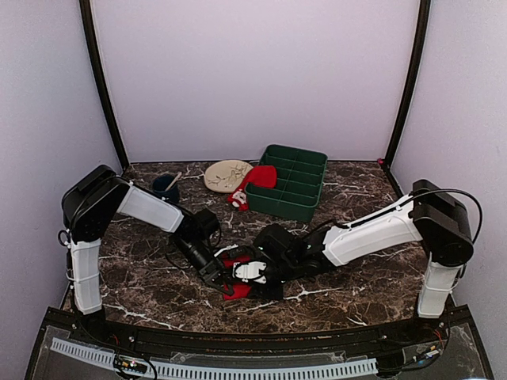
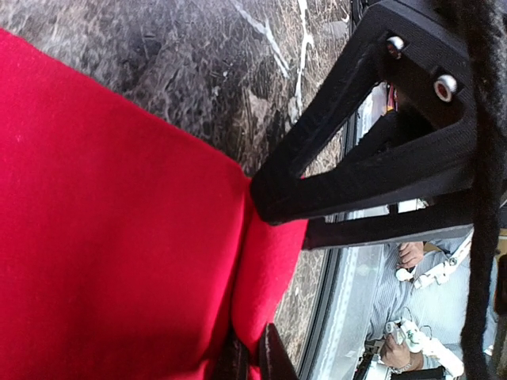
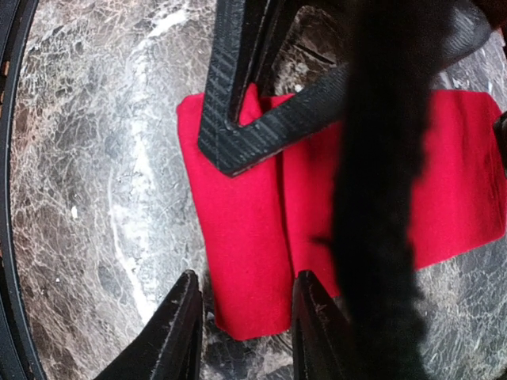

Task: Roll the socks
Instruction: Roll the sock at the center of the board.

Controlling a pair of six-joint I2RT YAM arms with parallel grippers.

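Near edge, dark marble tabletop (image 3: 95, 198): flat bright red fabric sock (image 3: 238, 237), 1 end folded. Left hand (image 2: 255, 364) closed, pinching it. Right hand (image 3: 245, 283) open, astride fold.

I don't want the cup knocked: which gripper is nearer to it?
Left. The left gripper pinches the sock, nearer the arm bases and right of the cup; the right gripper straddles that sock, farther right.
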